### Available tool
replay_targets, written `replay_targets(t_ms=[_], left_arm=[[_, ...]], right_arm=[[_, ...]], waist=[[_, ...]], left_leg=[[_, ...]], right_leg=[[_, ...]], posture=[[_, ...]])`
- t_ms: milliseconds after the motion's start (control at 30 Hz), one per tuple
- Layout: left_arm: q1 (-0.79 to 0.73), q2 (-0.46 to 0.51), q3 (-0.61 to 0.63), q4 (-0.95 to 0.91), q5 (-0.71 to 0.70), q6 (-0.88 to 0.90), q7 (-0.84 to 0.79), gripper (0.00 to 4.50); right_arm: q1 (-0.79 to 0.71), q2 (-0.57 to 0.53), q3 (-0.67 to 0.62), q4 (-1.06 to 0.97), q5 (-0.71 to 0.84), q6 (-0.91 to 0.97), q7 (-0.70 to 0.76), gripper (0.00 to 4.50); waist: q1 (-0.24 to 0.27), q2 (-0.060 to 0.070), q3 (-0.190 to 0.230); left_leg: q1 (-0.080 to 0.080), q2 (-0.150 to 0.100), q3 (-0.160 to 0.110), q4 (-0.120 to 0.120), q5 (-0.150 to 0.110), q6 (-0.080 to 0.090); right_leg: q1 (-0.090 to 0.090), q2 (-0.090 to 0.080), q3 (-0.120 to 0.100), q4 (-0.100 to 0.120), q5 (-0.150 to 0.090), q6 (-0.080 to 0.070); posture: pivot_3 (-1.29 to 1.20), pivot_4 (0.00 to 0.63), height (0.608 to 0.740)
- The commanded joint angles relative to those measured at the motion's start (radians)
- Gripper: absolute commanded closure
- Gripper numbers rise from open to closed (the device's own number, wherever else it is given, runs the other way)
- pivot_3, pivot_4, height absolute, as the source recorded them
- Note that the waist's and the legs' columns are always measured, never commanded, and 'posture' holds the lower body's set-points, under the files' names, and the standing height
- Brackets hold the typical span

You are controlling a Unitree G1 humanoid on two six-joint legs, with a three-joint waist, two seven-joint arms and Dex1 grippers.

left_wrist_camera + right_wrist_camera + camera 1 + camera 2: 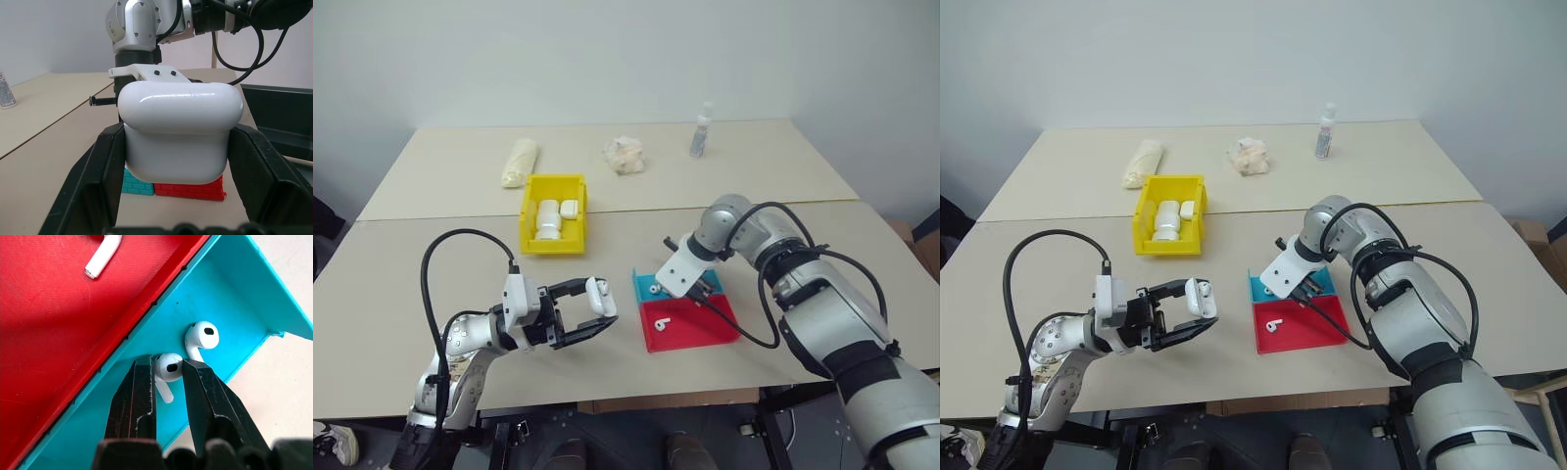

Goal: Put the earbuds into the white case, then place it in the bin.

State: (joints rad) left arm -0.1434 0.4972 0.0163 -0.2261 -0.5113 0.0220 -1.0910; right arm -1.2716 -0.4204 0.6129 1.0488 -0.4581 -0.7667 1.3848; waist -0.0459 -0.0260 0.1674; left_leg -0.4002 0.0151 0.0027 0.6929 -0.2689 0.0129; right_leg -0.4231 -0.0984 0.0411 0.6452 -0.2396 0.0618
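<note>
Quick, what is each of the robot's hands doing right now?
Left gripper: jaws shut on the white case.
Right gripper: jaws closing around one earbud in the blue tray; a firm grip cannot be told.

Your left claw [579,311] points sideways, level, clamped on the white case [599,295]; right claw [168,374] angled down, fingers around an earbud [167,368].

The white case [178,129] is glossy white between black fingers [95,186]. The earbuds [168,368] are white with dark spots, two lying in a blue tray [230,303] and one in the red tray [44,323] beside it, which has a brick-patterned wall. The bin [553,213] is bright yellow, the counter [401,284] pale beige.
</note>
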Motion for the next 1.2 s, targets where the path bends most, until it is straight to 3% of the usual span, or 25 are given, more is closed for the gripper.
replay_targets(t_ms=[33,367,567,733,867,1000,1200], left_arm=[[-0.019,-0.004,0.003,-0.024,-0.015,-0.016,-0.003,1.71],[-0.089,-0.011,0.009,0.001,-0.055,0.001,-0.040,1.71],[-0.175,-0.030,0.003,-0.019,-0.119,0.051,-0.051,1.71],[-0.247,-0.054,-0.008,-0.025,-0.170,0.090,-0.064,1.71],[-0.319,-0.108,-0.050,0.024,-0.163,0.092,-0.081,1.71],[-0.400,-0.191,-0.088,0.080,-0.131,0.081,-0.049,1.71],[-0.452,-0.249,-0.095,0.063,-0.140,0.092,-0.012,1.71]], right_arm=[[0.001,-0.011,-0.019,-0.025,0.012,0.011,-0.008,3.77],[0.045,-0.138,-0.183,-0.265,0.201,0.199,0.054,3.77],[0.274,-0.316,-0.477,-0.875,0.540,0.732,0.036,3.77],[0.440,-0.416,-0.810,-1.349,0.930,1.310,-0.162,3.77],[0.509,-0.377,-1.003,-1.570,1.283,1.614,-0.424,3.77],[0.589,-0.339,-1.096,-1.690,1.604,1.717,-0.672,3.77],[0.675,-0.386,-1.124,-1.739,1.847,1.688,-0.878,3.77]], waist=[[0.000,0.000,0.000],[0.006,0.000,0.000],[0.030,0.001,0.000],[0.036,0.001,0.001],[0.035,0.000,0.000],[0.036,0.000,0.000],[0.033,0.000,0.000]], left_leg=[[0.000,0.000,0.000,0.000,0.000,0.000],[-0.002,0.000,0.000,0.000,0.000,0.000],[-0.004,-0.001,-0.001,0.001,-0.001,0.001],[-0.005,-0.001,-0.002,0.002,-0.001,0.002],[-0.003,-0.001,-0.002,0.002,-0.002,0.003],[-0.001,-0.001,-0.002,0.002,-0.002,0.003],[-0.004,-0.001,-0.002,0.003,-0.002,0.004]], right_leg=[[0.000,0.000,0.000,0.000,0.000,0.000],[-0.001,0.000,0.000,-0.001,0.000,0.000],[-0.001,-0.001,-0.001,-0.002,0.000,0.000],[-0.001,-0.002,-0.001,-0.002,0.000,0.000],[0.003,-0.001,-0.001,-0.003,0.000,0.001],[0.004,-0.001,-0.001,-0.003,0.000,0.001],[0.002,-0.001,-0.001,-0.004,0.001,0.001]], posture=[[0.00,0.150,0.740],[0.00,0.150,0.740],[0.00,0.150,0.740],[0.00,0.150,0.740],[0.00,0.150,0.740],[0.00,0.150,0.740],[0.00,0.150,0.740]])
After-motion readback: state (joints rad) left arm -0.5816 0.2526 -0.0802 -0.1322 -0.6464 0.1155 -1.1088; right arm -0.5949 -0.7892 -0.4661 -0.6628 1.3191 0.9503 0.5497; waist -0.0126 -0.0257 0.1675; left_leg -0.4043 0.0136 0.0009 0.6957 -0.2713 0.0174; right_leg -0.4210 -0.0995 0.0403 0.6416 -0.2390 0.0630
